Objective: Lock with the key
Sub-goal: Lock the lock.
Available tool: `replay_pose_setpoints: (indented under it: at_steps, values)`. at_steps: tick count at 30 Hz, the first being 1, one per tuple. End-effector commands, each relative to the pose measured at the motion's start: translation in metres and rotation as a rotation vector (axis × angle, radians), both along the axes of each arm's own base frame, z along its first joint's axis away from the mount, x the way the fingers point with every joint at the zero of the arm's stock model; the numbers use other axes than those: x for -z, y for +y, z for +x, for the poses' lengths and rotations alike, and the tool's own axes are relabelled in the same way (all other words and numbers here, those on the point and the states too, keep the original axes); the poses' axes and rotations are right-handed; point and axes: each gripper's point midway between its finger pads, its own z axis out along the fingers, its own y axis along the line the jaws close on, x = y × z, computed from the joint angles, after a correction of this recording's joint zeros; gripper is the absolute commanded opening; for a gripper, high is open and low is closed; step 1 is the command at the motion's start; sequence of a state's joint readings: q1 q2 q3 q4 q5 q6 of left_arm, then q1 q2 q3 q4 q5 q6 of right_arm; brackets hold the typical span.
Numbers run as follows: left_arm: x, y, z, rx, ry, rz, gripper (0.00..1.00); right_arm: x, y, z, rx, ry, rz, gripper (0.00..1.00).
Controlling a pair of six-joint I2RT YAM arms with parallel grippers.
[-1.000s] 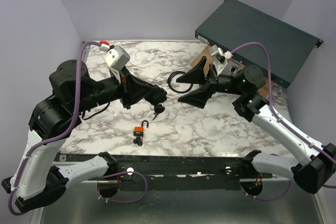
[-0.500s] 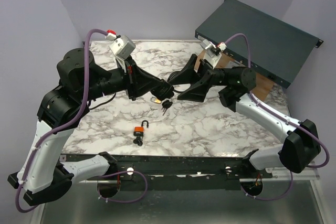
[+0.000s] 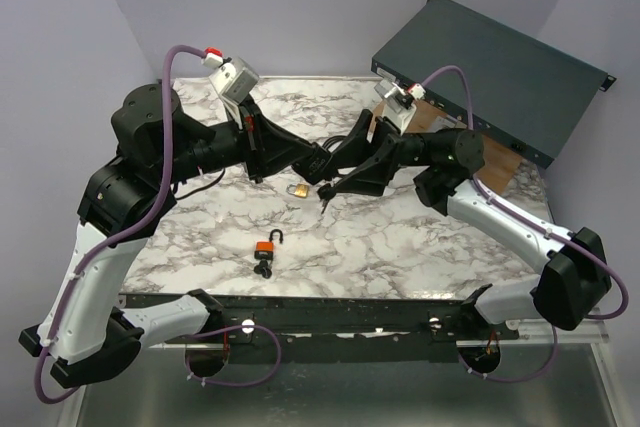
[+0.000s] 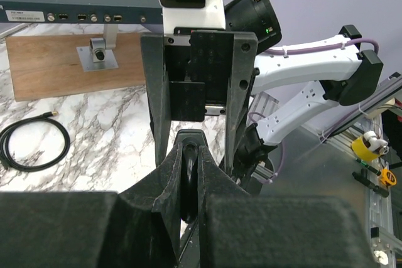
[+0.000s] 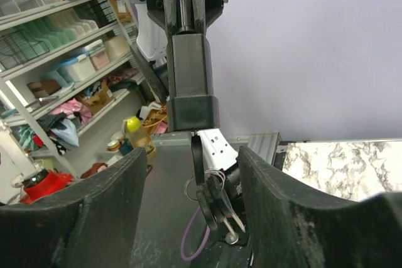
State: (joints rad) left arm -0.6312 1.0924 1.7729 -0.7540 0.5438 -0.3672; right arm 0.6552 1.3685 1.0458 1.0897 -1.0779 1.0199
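My left gripper [image 3: 307,146] is shut on the shackle of a padlock [image 3: 297,190] and holds it above the table's middle. In the left wrist view the jaws [image 4: 188,155] are pressed on the dark shackle. In the right wrist view the padlock's dark body [image 5: 191,86] hangs from those jaws, with a bunch of keys [image 5: 210,199] dangling under it. My right gripper [image 3: 338,179] is open, and in its own view [image 5: 191,183] its fingers stand on either side of the keys without touching them.
A second, orange padlock [image 3: 267,246] with a key lies on the marble table [image 3: 420,237] near the front edge. A black cable coil [image 4: 31,145], a wooden board with a metal bracket [image 4: 63,61] and a dark rack unit [image 3: 500,67] sit at the back right.
My left gripper has carried the padlock up and to the right. My right gripper has turned a little and now straddles the hanging keys.
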Motion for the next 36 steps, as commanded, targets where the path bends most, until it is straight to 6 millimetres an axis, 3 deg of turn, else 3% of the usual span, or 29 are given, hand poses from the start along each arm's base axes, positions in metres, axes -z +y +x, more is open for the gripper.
replay_pose_setpoints:
  at_steps: [1,11,22,36]
  values:
    - [-0.040,0.002,-0.009,0.031,-0.111,-0.101,0.00,-0.009,0.001,-0.004,0.020,-0.042,0.011,0.59]
    - [-0.035,0.002,-0.005,0.033,-0.099,-0.096,0.00,-0.012,0.001,0.000,0.048,-0.025,0.019,0.38]
    - [-0.032,0.004,-0.001,0.023,-0.091,-0.098,0.00,-0.015,-0.001,-0.002,0.050,-0.026,0.023,0.01]
    - [-0.046,0.012,0.003,0.002,-0.109,-0.144,0.00,0.003,-0.005,-0.004,0.092,-0.013,-0.023,0.01]
